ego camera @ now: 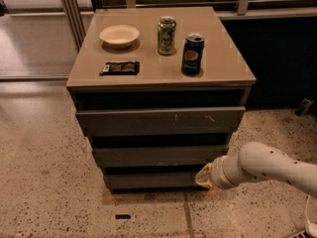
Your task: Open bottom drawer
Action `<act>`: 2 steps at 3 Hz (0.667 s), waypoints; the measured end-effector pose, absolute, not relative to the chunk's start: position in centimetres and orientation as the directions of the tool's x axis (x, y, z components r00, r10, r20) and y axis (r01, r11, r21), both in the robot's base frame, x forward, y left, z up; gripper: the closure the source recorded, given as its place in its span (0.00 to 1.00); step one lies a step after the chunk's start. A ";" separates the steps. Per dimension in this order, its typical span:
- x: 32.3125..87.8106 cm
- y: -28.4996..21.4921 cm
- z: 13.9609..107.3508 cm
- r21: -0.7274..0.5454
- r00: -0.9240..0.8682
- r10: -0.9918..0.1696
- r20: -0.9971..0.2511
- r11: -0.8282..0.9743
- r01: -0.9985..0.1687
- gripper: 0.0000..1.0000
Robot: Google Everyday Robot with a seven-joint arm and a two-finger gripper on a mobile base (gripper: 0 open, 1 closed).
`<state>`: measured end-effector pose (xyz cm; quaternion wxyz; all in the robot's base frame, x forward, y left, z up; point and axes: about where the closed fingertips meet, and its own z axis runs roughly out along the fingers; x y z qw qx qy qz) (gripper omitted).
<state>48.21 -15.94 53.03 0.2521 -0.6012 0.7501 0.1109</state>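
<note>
Reaching step: my gripper (205, 176) hangs at the right end of the bottom drawer (153, 180), which stretches left of it; spread or pinched, I cannot tell. Next: hook its top edge, pull straight out

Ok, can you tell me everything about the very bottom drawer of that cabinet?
The bottom drawer is the lowest of three dark grey fronts on the tan-topped cabinet. It looks plain and flat, with no handle or marks, and appears pushed in, just above the speckled floor. A dark gap runs above it. The gripper is at its right end, but I cannot tell if it touches.
</note>
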 end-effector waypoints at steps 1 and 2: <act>49.4 -14.8 45.0 -0.078 -0.165 -0.827 -0.538 0.243 -0.967 1.00; 47.4 -13.7 40.8 0.004 -0.207 -0.805 -0.556 0.246 -0.969 1.00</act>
